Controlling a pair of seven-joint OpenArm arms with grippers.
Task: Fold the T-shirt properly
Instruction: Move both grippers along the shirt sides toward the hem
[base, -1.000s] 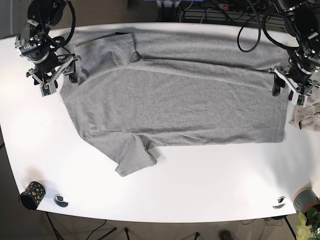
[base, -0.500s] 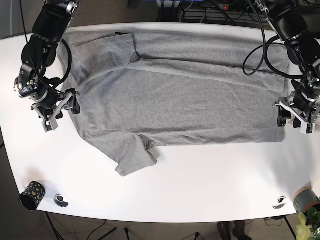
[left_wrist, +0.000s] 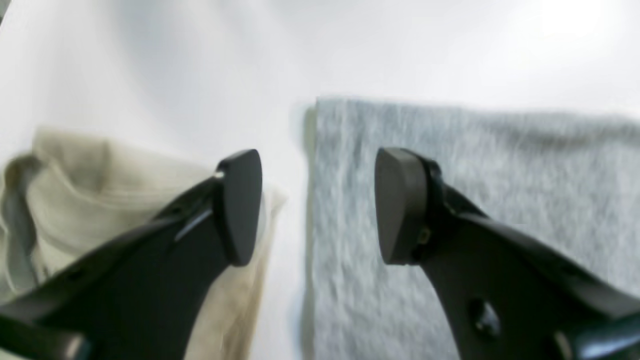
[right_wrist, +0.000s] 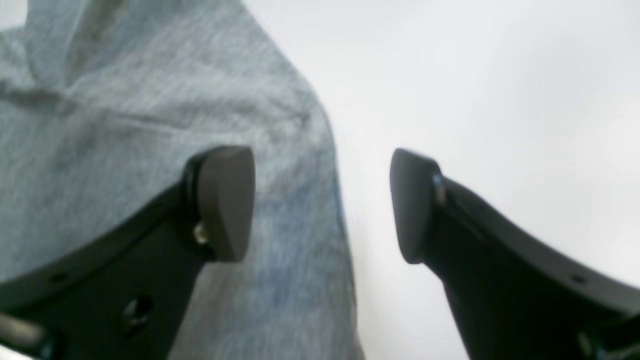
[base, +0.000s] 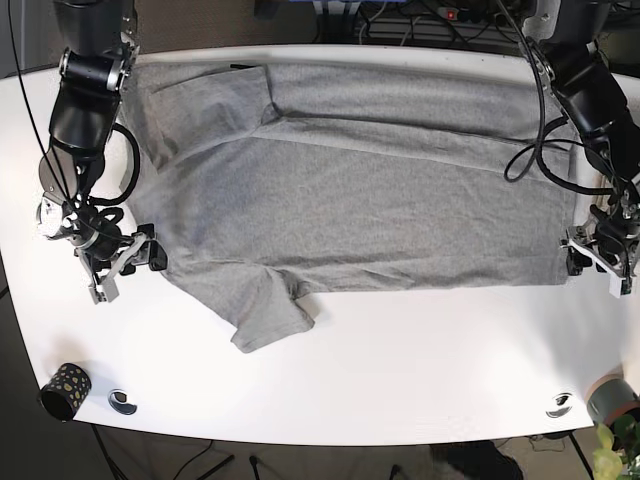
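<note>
The grey T-shirt (base: 350, 200) lies spread on the white table (base: 400, 370), its far strip folded over along the top and one sleeve sticking out at the front left. My left gripper (base: 595, 264) is open at the shirt's front right corner. In the left wrist view that gripper (left_wrist: 317, 205) straddles the shirt's (left_wrist: 475, 150) side edge just below the corner. My right gripper (base: 128, 272) is open at the shirt's left edge, and in the right wrist view it (right_wrist: 322, 205) straddles the edge of the cloth (right_wrist: 125, 100). Neither holds anything.
A crumpled beige cloth (left_wrist: 90, 190) lies right beside the shirt's right edge, under one left finger. A dark patterned cup (base: 62, 390) and a small round object (base: 122, 401) sit at the front left. Another round object (base: 560, 405) and a grey pot (base: 612, 398) sit at the front right.
Both grippers have moved down along the shirt's sides toward the front. They stayed open, and the shirt has not shifted.
</note>
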